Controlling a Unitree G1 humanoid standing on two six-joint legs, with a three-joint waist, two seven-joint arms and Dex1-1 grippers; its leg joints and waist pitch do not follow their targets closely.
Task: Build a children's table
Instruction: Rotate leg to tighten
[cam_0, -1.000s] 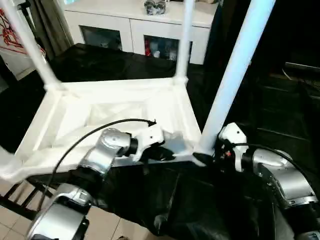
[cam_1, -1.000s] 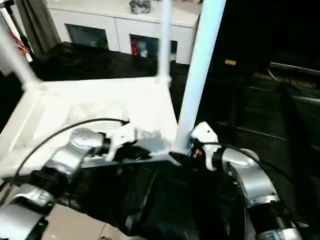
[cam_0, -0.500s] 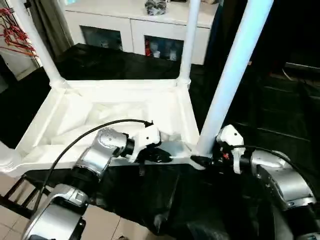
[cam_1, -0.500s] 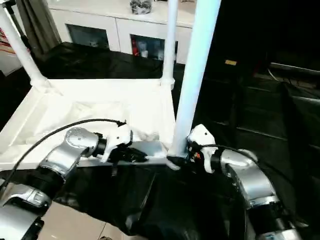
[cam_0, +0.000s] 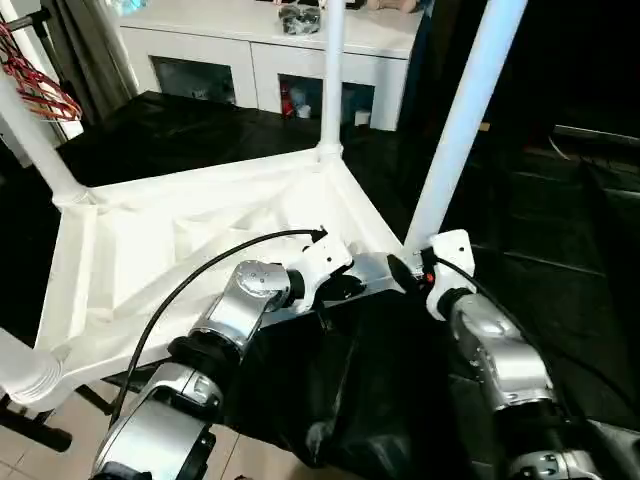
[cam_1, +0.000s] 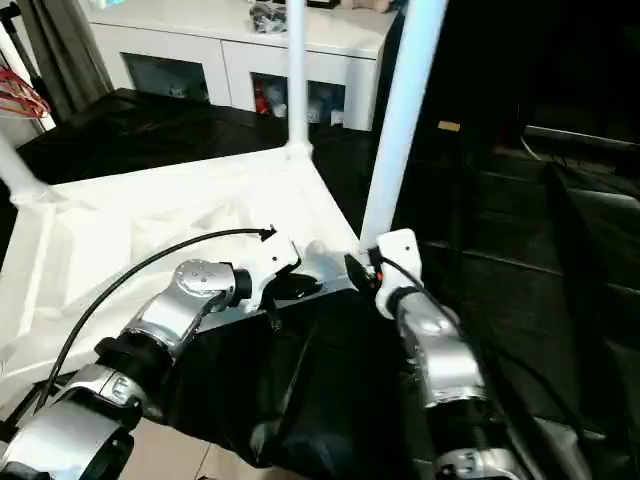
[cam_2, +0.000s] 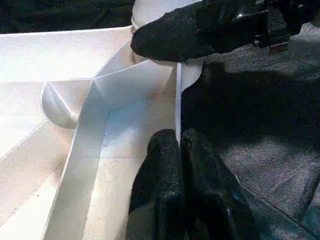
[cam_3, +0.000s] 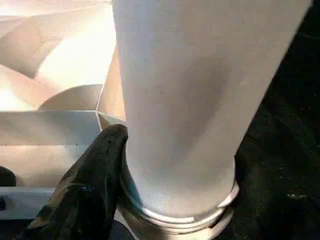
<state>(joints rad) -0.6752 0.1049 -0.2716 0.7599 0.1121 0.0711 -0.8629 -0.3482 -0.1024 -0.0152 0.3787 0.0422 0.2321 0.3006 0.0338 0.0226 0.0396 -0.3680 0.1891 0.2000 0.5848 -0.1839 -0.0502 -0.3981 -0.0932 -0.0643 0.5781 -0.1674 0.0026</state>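
The children's table (cam_0: 180, 250) lies upside down. The left gripper (cam_2: 177, 145) pinches its rim, fingers closed. The right gripper (cam_0: 405, 268) clasps the leg (cam_0: 460, 120) at 2 o'clock.

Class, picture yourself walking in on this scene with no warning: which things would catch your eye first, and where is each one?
First, the upside-down white table top on the black cloth, its legs pointing up. The nearest leg rises at the front right corner, where the right gripper wraps its base. Just left of it, the left gripper pinches the top's front rim.
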